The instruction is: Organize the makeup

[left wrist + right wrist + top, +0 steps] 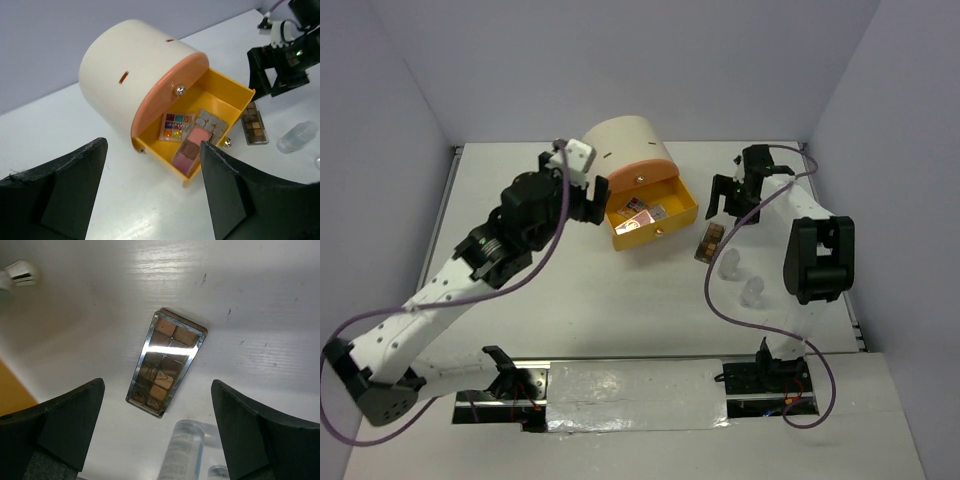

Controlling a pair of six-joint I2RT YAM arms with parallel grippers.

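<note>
White tabletop; the orange-yellow plastic drawer stands open, flat palettes inside. Just right of that drawer lies the long brown eyeshadow palette. My right gripper hangs spread and empty over it, so next, I judge: descend, pinch its narrow sides. Left gripper gapes empty, seemingly just left of the drawer.

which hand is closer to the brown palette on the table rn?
Right. The right hand hangs open directly above the brown palette; the left hand is across the open yellow drawer, beside the cream drum.

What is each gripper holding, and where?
Nothing. Both grippers are open: the left gripper faces the yellow drawer, the right gripper hovers over the brown palette.
</note>
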